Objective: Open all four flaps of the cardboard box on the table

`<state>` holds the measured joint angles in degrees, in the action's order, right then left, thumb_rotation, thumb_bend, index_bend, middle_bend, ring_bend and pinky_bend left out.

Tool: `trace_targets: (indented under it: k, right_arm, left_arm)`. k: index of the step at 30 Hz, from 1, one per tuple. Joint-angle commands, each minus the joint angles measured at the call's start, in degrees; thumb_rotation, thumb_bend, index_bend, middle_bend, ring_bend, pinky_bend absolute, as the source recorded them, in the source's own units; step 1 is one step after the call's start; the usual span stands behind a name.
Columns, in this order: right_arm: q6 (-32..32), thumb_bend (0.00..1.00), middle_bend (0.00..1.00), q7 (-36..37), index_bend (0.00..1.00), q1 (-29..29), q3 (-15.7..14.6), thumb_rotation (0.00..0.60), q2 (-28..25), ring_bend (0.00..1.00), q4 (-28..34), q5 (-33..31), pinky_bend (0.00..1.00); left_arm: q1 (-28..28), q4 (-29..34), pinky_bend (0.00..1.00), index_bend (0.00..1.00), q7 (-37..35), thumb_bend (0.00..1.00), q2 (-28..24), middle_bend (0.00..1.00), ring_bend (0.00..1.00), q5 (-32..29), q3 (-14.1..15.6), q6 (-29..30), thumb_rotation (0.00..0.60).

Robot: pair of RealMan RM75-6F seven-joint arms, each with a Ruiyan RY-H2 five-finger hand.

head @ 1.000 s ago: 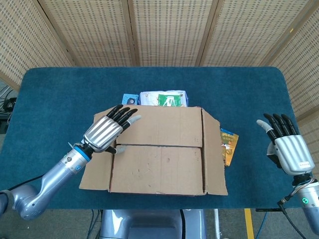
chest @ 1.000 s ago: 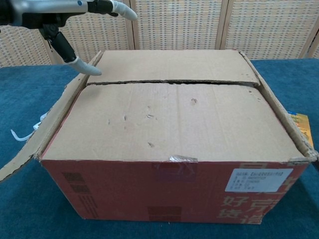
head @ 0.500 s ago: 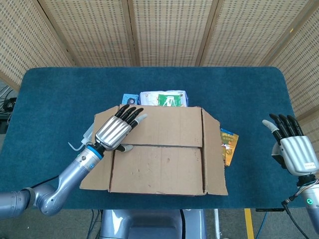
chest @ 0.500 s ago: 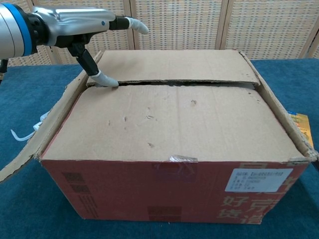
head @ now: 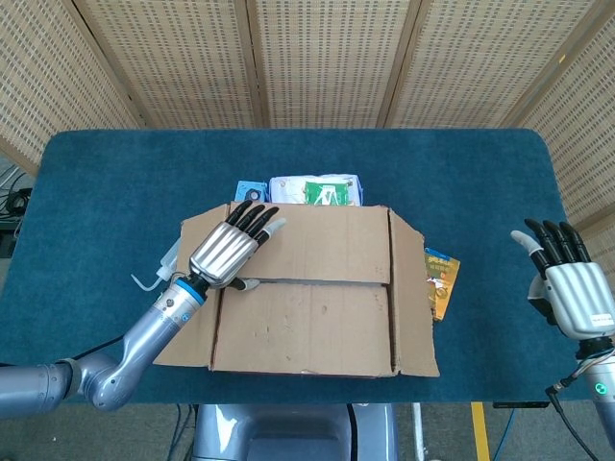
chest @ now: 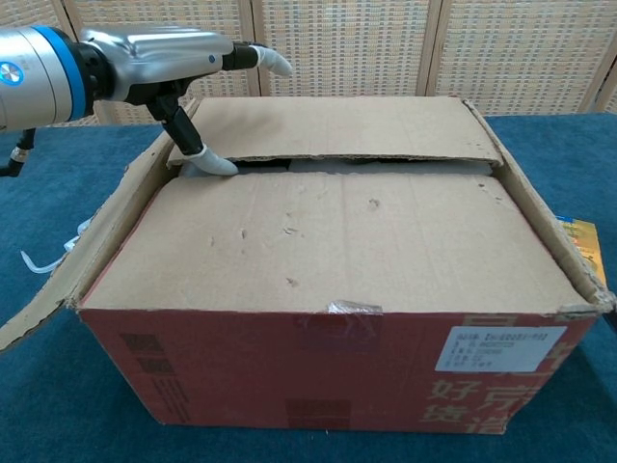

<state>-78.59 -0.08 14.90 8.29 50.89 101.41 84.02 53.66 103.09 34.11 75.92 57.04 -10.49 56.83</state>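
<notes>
Chest view shows the cardboard box standing at the middle of the table, its seam running left to right between the far flap and the near flap. The left hand is laid flat over the left end of the far flap, palm down and fingers stretched toward the far right, nothing being grasped; its thumb is hooked down into the seam at that left end, where the far flap's edge is seen slightly raised above the near one. The side flaps are already splayed outward on the left and right. The right hand is held level with fingers apart and empty, well apart from the box, off its right side. The left hand is therefore the nearer one, and the far flap lies directly beneath it; a lift away from the robot, hinging about the flap's far long edge, is judged to be called for next. Some packets are seen on the table just beyond the box.
</notes>
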Motion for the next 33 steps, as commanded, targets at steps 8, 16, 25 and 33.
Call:
trace_targets:
  k: [8, 16, 25, 33]
  right_arm:
    - [-0.1, 0.98, 0.07, 0.3, 0.14, -0.1, 0.2, 0.6, 0.0, 0.0, -0.2, -0.3, 0.0]
    - [0.0, 0.98, 0.07, 0.7, 0.14, 0.0, 0.3, 0.6, 0.1, 0.0, -0.4, 0.0, 0.0]
    - [0.1, 0.98, 0.07, 1.4, 0.14, -0.4, 0.1, 0.6, 0.2, 0.0, -0.9, -0.4, 0.0]
    - [-0.4, 0.98, 0.07, 1.8, 0.14, -0.8, 0.0, 0.6, -0.2, 0.0, -0.9, -0.2, 0.0]
  left_arm:
    - [-1.3, -0.9, 0.0, 0.0, -2.4, 0.18, 0.6, 0.0, 0.0, 2.8, -1.0, 4.0, 0.515]
    - [-3.1, 0.1, 0.0, 0.0, -5.9, 0.18, -2.2, 0.0, 0.0, 5.3, -3.0, 7.3, 0.518]
    - [-3.1, -1.7, 0.0, 0.0, -8.9, 0.18, -4.3, 0.0, 0.0, 5.7, -7.1, 9.3, 0.516]
    - [0.2, -7.4, 0.0, 0.0, -6.2, 0.18, -3.4, 0.0, 0.0, 4.0, -9.7, 7.7, 0.515]
